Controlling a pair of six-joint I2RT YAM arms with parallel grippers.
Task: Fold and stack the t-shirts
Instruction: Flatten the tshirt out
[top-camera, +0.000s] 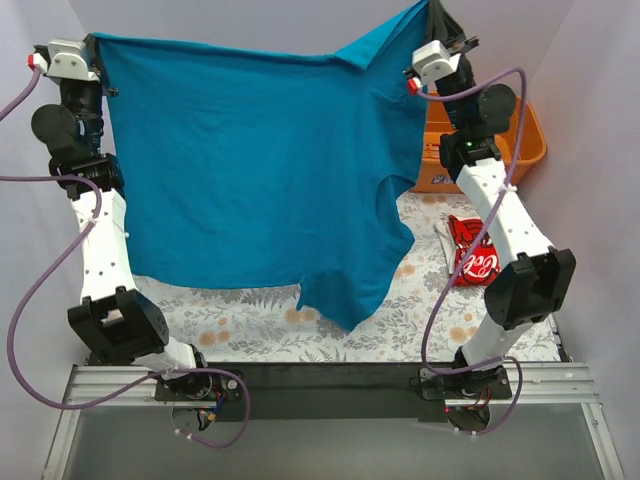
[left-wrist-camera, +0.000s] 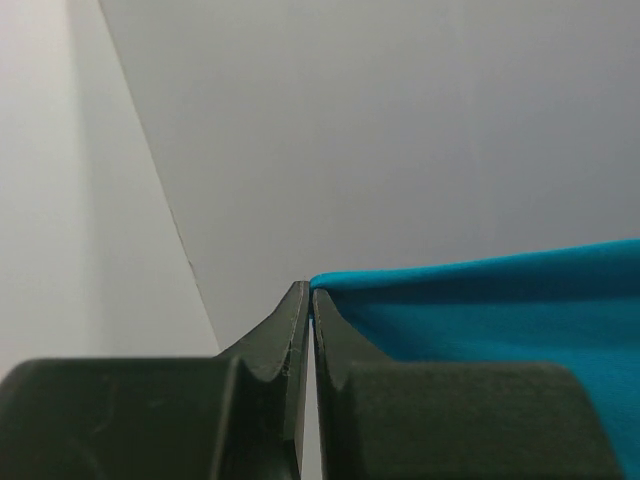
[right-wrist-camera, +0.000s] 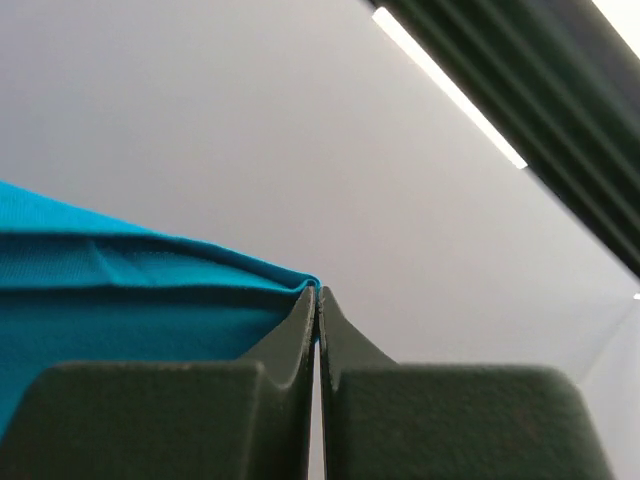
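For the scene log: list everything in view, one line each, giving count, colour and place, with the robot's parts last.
teal t-shirt: 1, teal-blue, hanging spread out above the table, held by its top corners
red t-shirt: 1, red with white lettering, crumpled on the table at the right, beside the right arm
basket: 1, orange, far right of the table, partly behind the right arm
table: 1, floral-patterned surface, under the hanging shirt
left arm: 1, white and black, raised at the left
right arm: 1, white and black, raised at the right
left gripper: 1, dark, shut on the teal t-shirt's corner
right gripper: 1, dark, shut on the other corner
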